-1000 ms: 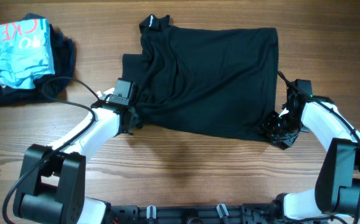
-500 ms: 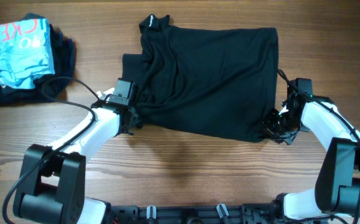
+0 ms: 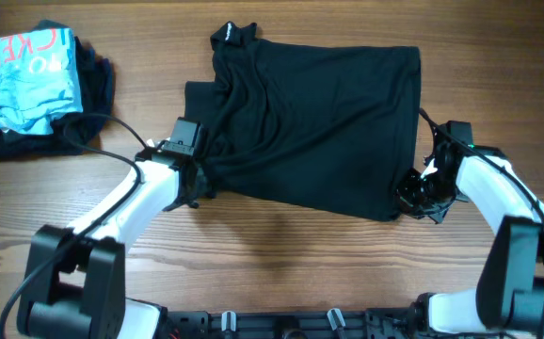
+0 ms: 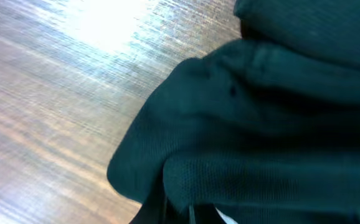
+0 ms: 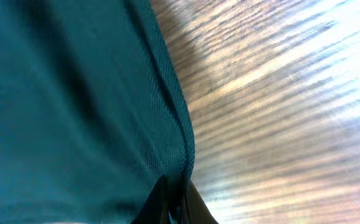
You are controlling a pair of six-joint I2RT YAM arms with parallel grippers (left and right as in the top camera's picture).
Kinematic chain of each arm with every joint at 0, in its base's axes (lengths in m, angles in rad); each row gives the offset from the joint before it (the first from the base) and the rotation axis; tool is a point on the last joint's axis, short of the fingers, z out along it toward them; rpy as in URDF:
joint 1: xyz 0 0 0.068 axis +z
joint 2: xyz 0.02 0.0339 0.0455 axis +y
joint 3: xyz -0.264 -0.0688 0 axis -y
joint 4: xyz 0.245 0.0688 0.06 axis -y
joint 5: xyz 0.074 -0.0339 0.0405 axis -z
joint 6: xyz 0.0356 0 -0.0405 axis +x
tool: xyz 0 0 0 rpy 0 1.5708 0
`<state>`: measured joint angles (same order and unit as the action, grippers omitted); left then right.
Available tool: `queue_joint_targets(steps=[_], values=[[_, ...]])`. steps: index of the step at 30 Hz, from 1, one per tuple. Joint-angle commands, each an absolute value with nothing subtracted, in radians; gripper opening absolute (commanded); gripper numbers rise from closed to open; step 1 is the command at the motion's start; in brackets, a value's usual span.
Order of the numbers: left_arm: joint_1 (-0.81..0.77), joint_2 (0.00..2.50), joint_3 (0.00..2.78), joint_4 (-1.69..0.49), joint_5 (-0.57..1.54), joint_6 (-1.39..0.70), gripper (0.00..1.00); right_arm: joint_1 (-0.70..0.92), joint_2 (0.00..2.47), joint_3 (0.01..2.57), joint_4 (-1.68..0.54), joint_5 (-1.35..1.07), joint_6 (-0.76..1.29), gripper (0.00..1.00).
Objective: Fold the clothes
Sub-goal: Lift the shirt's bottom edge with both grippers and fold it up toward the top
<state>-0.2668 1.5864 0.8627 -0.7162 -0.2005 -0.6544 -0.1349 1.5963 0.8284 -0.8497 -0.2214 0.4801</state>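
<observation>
The left arm reaches from the near-left base toward the centre, and the left gripper (image 3: 195,177) is pinched tight on bunched fabric at the near-left edge of the black T-shirt (image 3: 319,122). The right arm bends inward from the near right, with the right gripper (image 3: 413,193) clamped on the shirt's near-right corner. The shirt lies mid-table on the wooden table (image 3: 281,264). Its long axis runs left to right, and the collar (image 3: 232,35) is at the far-left corner.
</observation>
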Motion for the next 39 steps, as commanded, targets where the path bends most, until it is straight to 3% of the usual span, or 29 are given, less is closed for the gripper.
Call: queue_joint_targets(steps=[1, 13, 25, 32, 39], values=[[-0.259, 1.489, 0.939, -0.790, -0.203, -0.635, 0.04, -0.150, 1.465, 0.878, -0.880, -0.237, 0.466, 0.04], [-0.260, 1.228, 0.959, -0.978, -0.141, -0.635, 0.04, -0.164, 1.182, 0.949, -1.056, -0.233, 0.418, 0.04], [-0.292, 0.994, 0.960, -1.028, -0.098, -0.635, 0.04, -0.164, 1.053, 0.991, -1.184, -0.183, 0.403, 0.04], [-0.303, 1.043, 0.960, -0.955, -0.191, -0.631, 0.04, -0.164, 1.090, 0.989, -1.157, -0.114, 0.422, 0.04], [-0.303, 1.275, 0.960, -0.834, -0.201, -0.605, 0.04, -0.164, 1.191, 0.989, -1.085, -0.093, 0.421, 0.04]])
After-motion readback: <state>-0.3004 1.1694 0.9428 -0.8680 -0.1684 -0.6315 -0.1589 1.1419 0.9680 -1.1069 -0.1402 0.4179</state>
